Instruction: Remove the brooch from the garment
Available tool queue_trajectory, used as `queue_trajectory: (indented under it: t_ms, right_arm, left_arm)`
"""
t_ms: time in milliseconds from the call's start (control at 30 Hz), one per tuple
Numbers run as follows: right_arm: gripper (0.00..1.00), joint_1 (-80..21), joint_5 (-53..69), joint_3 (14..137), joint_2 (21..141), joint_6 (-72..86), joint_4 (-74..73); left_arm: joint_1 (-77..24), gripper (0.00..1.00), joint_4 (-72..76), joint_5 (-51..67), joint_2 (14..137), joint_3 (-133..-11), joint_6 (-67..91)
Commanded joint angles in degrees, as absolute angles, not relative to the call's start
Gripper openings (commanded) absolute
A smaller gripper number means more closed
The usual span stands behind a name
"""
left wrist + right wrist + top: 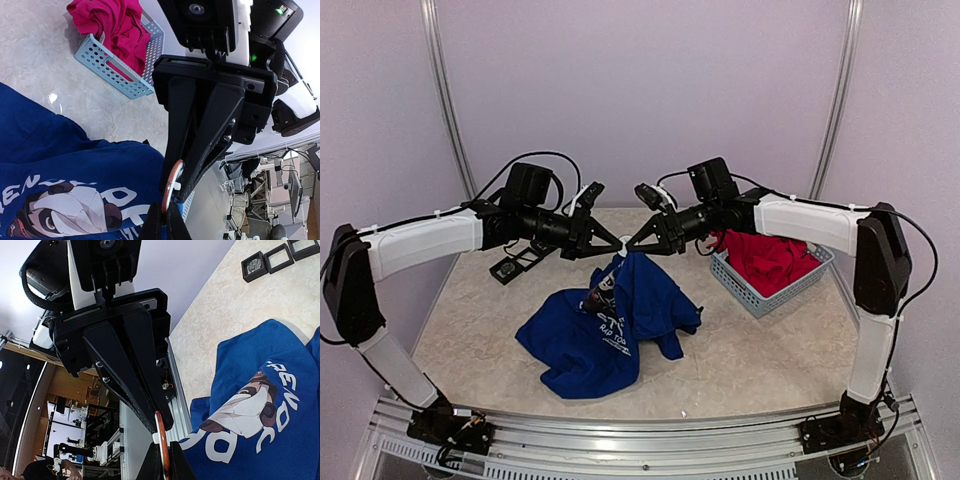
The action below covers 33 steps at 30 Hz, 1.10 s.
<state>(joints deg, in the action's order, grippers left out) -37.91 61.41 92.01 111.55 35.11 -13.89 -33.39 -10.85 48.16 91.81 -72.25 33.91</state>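
Well, from my seat the biggest thing on screen is the beige marbled worktop (pixel 750 350). Both white-and-black arms reach in over it from either side and meet above its middle.

Under that meeting point is the crumpled royal-blue short-sleeved T-shirt (pixel 585 350), with its white lettering and dark cartoon animal face turned up. One peak of its cloth hangs from where the arms meet. The rest lies heaped on the surface toward the near edge.

Off to the right, apart from the shirt, I see a pale blue perforated plastic basket (pixel 760 298) holding a plain red crumpled garment (pixel 770 258). Beneath the left arm, a short row of small black square boxes (pixel 510 268) sits flat on the worktop.

The left fingers (pixel 610 247) and the right fingers (pixel 637 245) point at each other, tip to tip, and both pairs are closed tight. On the left wrist camera, the right pair pinches the rim of the small round brooch (pixel 172 186). It is a flat white disc with an orange-red edge, seen nearly edge-on and held in the air just above the raised blue cloth. The left pair's tips meet the same disc from the opposite side. Whether they nip the disc, its pin or only fabric, I cannot tell.
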Motion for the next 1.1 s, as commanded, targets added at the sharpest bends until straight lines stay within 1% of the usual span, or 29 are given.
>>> queue_trajectory:
  t_ms: [0,100,200,533,633,733,800,867,1067]
  right_arm:
    - [0.00,-36.83,48.22,90.44,117.68,36.09,-23.59]
    - [0.00,-36.83,46.80,91.28,118.41,35.16,-24.92]
    - [0.06,-36.83,46.35,92.11,118.43,34.27,-24.82]
    - [0.17,-37.93,47.90,96.48,118.41,29.82,-25.17]
    - [0.19,-38.09,48.90,95.12,117.01,30.14,-22.75]
    - [0.24,-38.06,50.58,93.09,114.64,30.93,-18.94]
    - [0.29,-38.06,51.45,92.02,113.10,30.57,-17.43]
    - [0.37,-37.99,52.86,91.01,111.42,29.85,-16.30]
    - [0.65,-37.00,56.72,87.98,105.48,29.59,-11.13]
  left_arm:
    - [-34.34,0.00,-4.18,55.11,89.97,-77.38,33.10]
    - [-34.58,0.00,-3.96,55.55,90.32,-77.80,33.06]
    - [-35.01,0.00,-3.87,56.20,90.84,-78.12,33.02]
    - [-36.25,0.00,-2.69,57.65,92.96,-79.52,33.31]
    - [-36.30,0.00,-2.93,57.40,93.37,-79.18,33.26]
    - [-35.62,0.00,-3.41,56.34,92.56,-76.72,33.10]
    - [-34.87,0.00,-3.68,55.35,91.72,-74.28,33.13]
    - [-34.04,0.00,-3.70,54.48,90.56,-71.58,33.12]
    - [-33.14,0.00,-4.78,52.53,88.87,-67.21,31.74]
